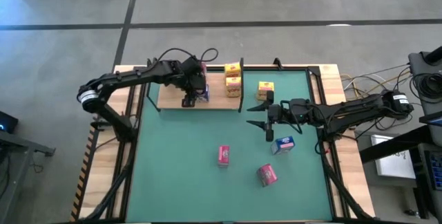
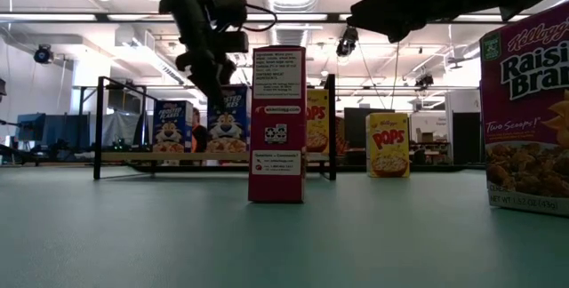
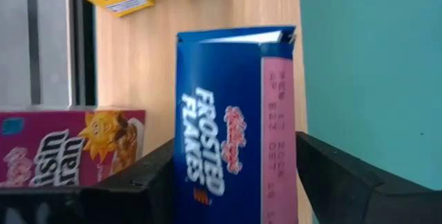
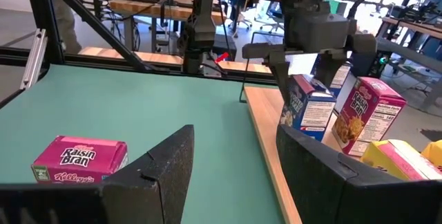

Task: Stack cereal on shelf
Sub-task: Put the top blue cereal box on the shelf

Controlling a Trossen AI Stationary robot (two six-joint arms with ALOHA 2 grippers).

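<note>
Cereal is being placed on the shelf [image 1: 169, 98], upper centre of the high view: the left gripper [image 1: 195, 91] reaches in from the frame's left over a blue Frosted Flakes box [image 1: 203, 93] beside the stacked yellow boxes [image 1: 233, 80]. Right gripper [image 1: 266, 120] waits mid-frame, jaws apart and empty, above another blue box [image 1: 284, 144]. Low view: the left arm descends upper left behind a standing pink box [image 2: 277, 124]. Left wrist view: its fingers [image 3: 138, 179] flank the blue box centre frame; whether they grip it or not I cannot tell. Likely next: shift the blue box along the shelf before letting go.
</note>
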